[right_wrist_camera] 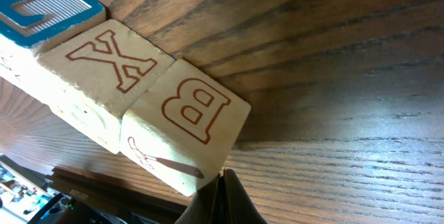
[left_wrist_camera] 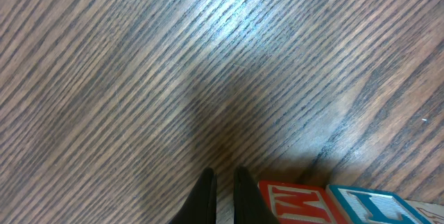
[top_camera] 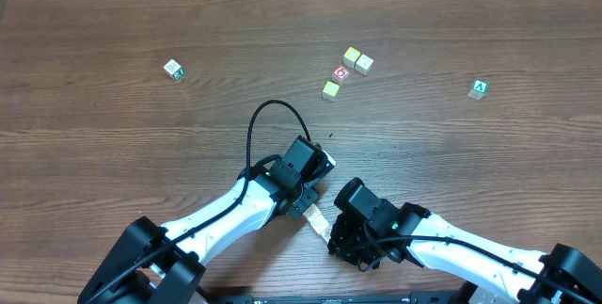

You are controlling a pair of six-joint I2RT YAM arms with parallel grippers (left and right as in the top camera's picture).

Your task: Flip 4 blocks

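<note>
While three blocks (top_camera: pixel 331 88) bunch at the red-ring cube (top_camera: pixel 341 73), two side by side just beyond it and one just near-left of it, a fourth block (top_camera: pixel 172 69) sits well apart to its left on the bench (top_camera: pixel 94 153). Left end effector (left_wrist_camera: pixel 223 182) and right end effector (right_wrist_camera: pixel 222 182) are both fully closed, gripping nothing, on the robot's side of that cube. Right tips are just beside a B letter block (right_wrist_camera: pixel 187 123).

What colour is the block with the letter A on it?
The block is green, its A white; clearest in the overhead view.
</note>
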